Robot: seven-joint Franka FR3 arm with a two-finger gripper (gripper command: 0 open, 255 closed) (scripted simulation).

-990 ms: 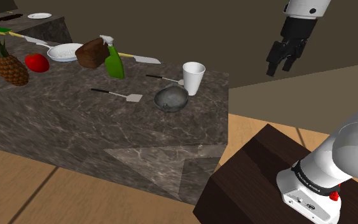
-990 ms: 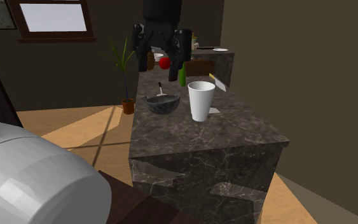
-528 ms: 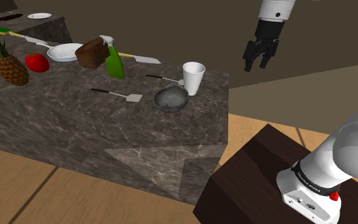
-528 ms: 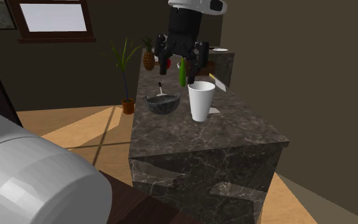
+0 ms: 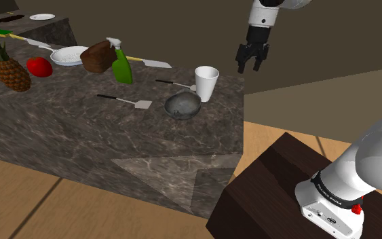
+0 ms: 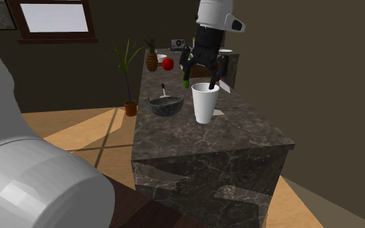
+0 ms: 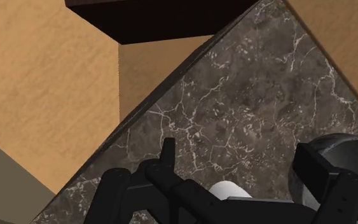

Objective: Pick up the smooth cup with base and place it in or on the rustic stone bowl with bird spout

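Observation:
A plain white cup (image 5: 206, 83) stands upright near the end of the dark marble counter (image 5: 115, 136). Just in front of it in the shoulder view sits a dark grey stone bowl (image 5: 183, 105). My black gripper (image 5: 248, 67) hangs in the air to the shoulder view's right of the cup, a little above its rim, open and holding nothing. In the second exterior view the gripper (image 6: 201, 79) hovers just behind and above the cup (image 6: 205, 103), with the bowl (image 6: 166, 105) to the cup's left. In the wrist view the cup's white top (image 7: 228, 189) peeks out beside the bowl (image 7: 346, 147).
Further along the counter lie a spatula (image 5: 125, 101), a green spray bottle (image 5: 122, 68), a brown loaf (image 5: 98, 56), a white plate (image 5: 69, 56), a red apple (image 5: 40, 66) and a pineapple (image 5: 13, 71). The dark stand (image 5: 277, 190) sits below the counter's end, with wooden floor between.
The gripper has swung towards the shoulder view's left and come lower, closing in on the cup. Its fingers have stayed apart. Cup and bowl have not moved.

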